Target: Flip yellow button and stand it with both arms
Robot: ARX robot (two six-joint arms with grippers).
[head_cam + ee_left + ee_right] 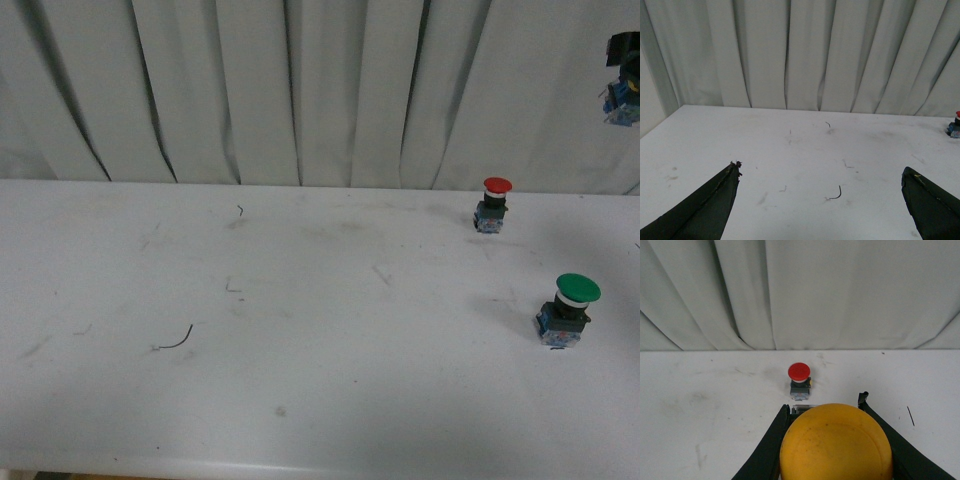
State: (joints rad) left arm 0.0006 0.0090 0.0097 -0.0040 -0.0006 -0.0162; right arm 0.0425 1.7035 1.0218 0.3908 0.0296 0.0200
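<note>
Right gripper (824, 405): clenched on the yellow button (836, 445), one black finger on each side of the round cap. The cap faces the wrist camera and hides nearly all of the body; only a sliver of clear block shows at its rim.

Yellow button, place: lifted off the desk (300, 400), over its right side. The front view catches it at the right margin, high against the curtain (330, 90), as a dark shape with a blue-clear block; it is too small there to tell more.

Left gripper (821, 167): released, its two black fingers (715, 200) spread wide with nothing between them, held above the left half of the desk and facing the far edge.

Red button (492, 203): upright, cap up, close to the far edge, toward the far right corner. In the right wrist view it stands beyond the yellow cap, apart from it.

Green button (568, 310): upright, cap up, near the right edge, nearer the front edge than the red one, and well apart from it.

Wire scrap (178, 342): thin, dark and curved, lying flat left of the middle, toward the near edge.

Desk: white, scuffed, with faint grey marks.

Curtain: pale, folded, hanging along the far edge.
</note>
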